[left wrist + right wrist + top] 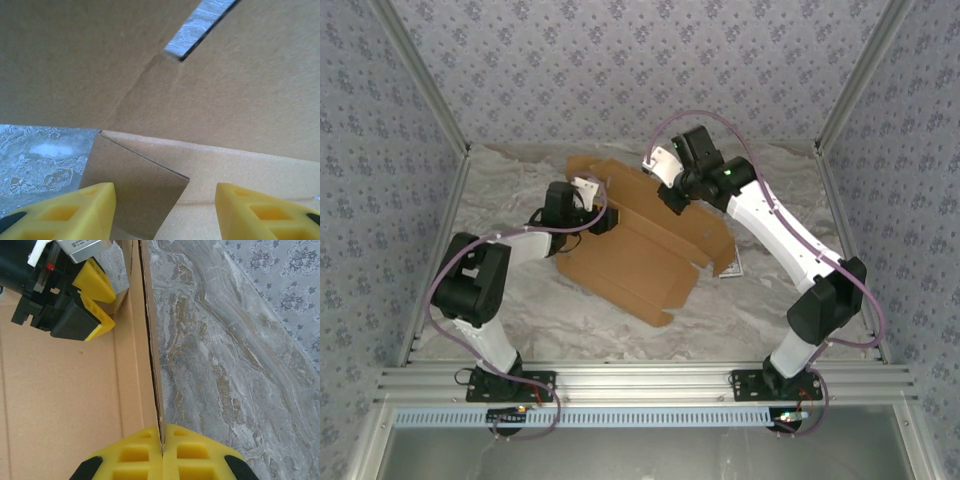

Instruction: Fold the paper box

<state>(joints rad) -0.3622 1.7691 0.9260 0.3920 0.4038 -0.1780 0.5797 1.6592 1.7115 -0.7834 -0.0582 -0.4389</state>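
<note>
Paper box (640,250): brown cardboard, partly folded, lying at an angle mid-surface between the two arms. Broad base panel flat. Far-side panels raised. Long near edge points toward the front rail.

Surface (770,300): marbled grey-white, bare around the box except for a small flat white-and-dark object at its right end.

Left claw (598,216): at the box's left end, reaching in from the side. From its own camera the left claw (165,210) stands released, its yellow fingers (75,210) set well apart. A small flap (135,185) of cardboard sits between them, close against the left-hand finger and clear of the other. Above it a large panel leans over. A slit in the fold lets a sliver of the surface (40,160) show through.

Right claw (670,198): at the far edge of the box, arm bent down over it. Close up, the right claw (162,452) is clenched on the paper box (65,390), its two yellow pads pressed together with the thin edge of an upright side wall (152,340) running straight into the seam between them. That wall stands on edge, with box floor on one side and bare surface (225,365) on the other.

In the same close view the left claw (95,300) hangs at the far end of the wall, just inside the box, jaws parted.
</note>
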